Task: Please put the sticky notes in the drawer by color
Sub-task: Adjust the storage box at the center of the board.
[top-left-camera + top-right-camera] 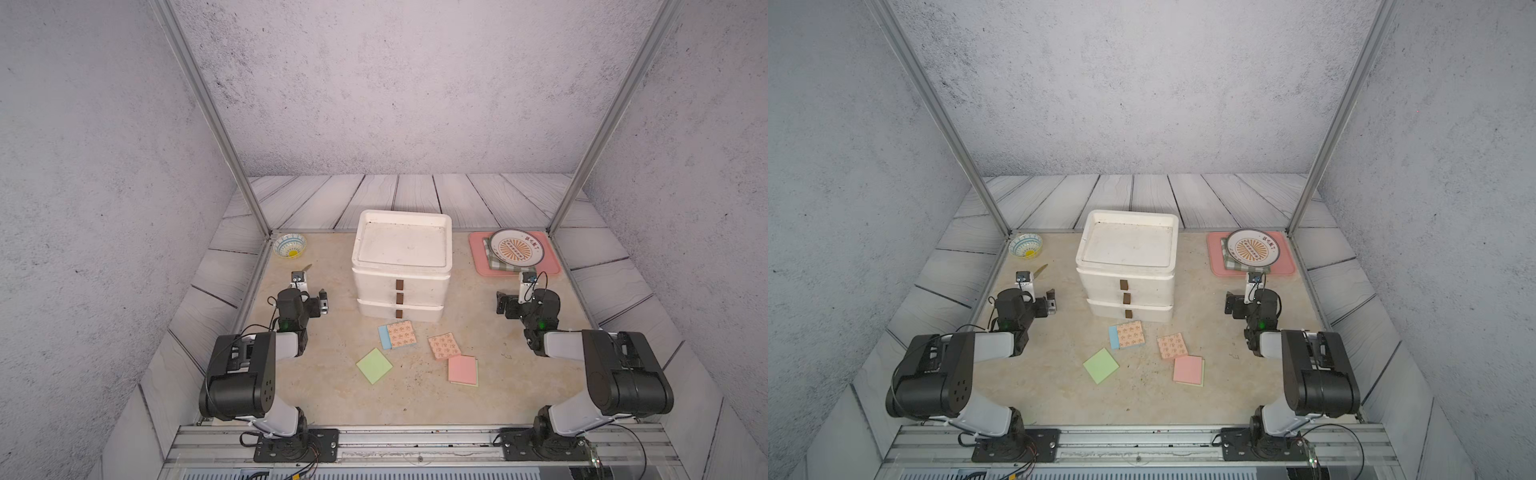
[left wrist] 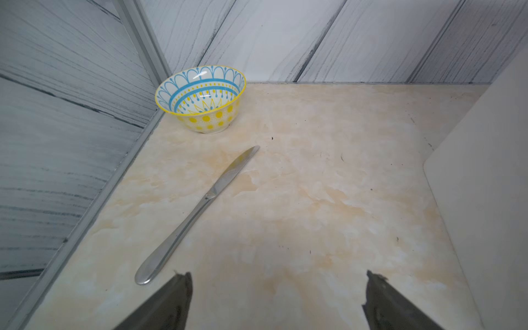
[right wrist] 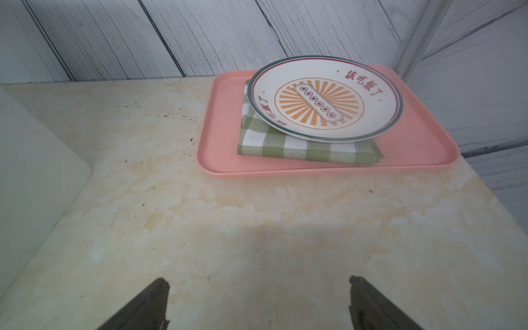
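The white drawer (image 1: 401, 266) (image 1: 1127, 266) stands mid-table, all three levels shut, brown tab handles facing me. In front of it several sticky notes lie flat. They are an orange-patterned one with a light blue edge (image 1: 398, 335), a second orange-patterned one (image 1: 444, 345), a pink one (image 1: 461, 369) overlapping a pale green sheet, and a green one (image 1: 374, 365). My left gripper (image 2: 278, 275) (image 1: 311, 299) hovers left of the drawer, open and empty. To the right of the drawer my right gripper (image 3: 258, 281) (image 1: 515, 300) is also open and empty. Neither wrist view shows any notes.
A yellow-and-blue bowl (image 2: 201, 98) (image 1: 290, 245) sits in the back left corner, with a table knife (image 2: 200, 211) lying near the left gripper. At back right a pink tray (image 3: 223, 137) (image 1: 478, 257) holds a green checked cloth (image 3: 285, 145) and a plate (image 3: 325, 98). Metal frame posts stand at both back corners.
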Controlling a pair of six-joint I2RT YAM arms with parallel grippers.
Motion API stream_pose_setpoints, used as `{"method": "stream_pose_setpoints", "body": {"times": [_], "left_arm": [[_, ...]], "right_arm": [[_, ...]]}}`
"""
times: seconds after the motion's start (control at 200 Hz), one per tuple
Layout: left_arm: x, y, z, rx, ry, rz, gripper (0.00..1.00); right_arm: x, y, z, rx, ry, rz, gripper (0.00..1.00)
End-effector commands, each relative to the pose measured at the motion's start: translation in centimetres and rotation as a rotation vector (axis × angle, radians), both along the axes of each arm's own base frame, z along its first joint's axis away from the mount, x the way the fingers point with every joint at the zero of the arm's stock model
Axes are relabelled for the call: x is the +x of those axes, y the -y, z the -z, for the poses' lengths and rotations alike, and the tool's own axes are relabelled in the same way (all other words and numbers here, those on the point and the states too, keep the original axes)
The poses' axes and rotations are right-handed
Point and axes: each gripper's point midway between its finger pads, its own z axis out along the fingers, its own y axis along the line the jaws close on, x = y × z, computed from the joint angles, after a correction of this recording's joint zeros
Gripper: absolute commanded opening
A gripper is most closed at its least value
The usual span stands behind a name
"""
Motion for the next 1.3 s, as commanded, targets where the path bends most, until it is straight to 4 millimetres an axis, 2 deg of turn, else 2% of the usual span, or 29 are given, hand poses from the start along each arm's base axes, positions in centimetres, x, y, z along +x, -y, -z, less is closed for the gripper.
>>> {"method": "stream_pose_setpoints", "body": {"times": [0.0, 1.041, 1.126, 1.196, 1.226, 1.296], "left_arm": [[0.3, 0.0, -0.8, 0.006, 0.016, 0.0, 0.98], [0.2, 0.1, -0.8, 0.008, 0.021, 0.005, 0.98], [0.2, -0.1, -2.0, 0.019, 0.045, -0.017, 0.98], [-0.3, -0.5, -3.0, 0.019, 0.003, -0.056, 0.98], [-0.6, -0.8, -3.5, -0.001, -0.026, -0.086, 0.98], [-1.7, -2.1, -5.0, -0.08, -0.09, -0.213, 0.98]], "right_arm": [[0.4, 0.1, -0.7, -0.016, 0.016, 0.005, 0.99], [0.4, 0.1, -0.8, -0.018, 0.02, 0.008, 0.99], [0.8, 0.5, -3.0, -0.01, 0.073, 0.039, 0.99], [-0.2, 1.4, -4.2, 0.039, -0.073, 0.118, 0.99], [-0.5, 1.7, -5.5, 0.071, -0.105, 0.155, 0.99], [-1.1, 0.7, -7.3, 0.128, -0.125, 0.122, 0.99]]}}
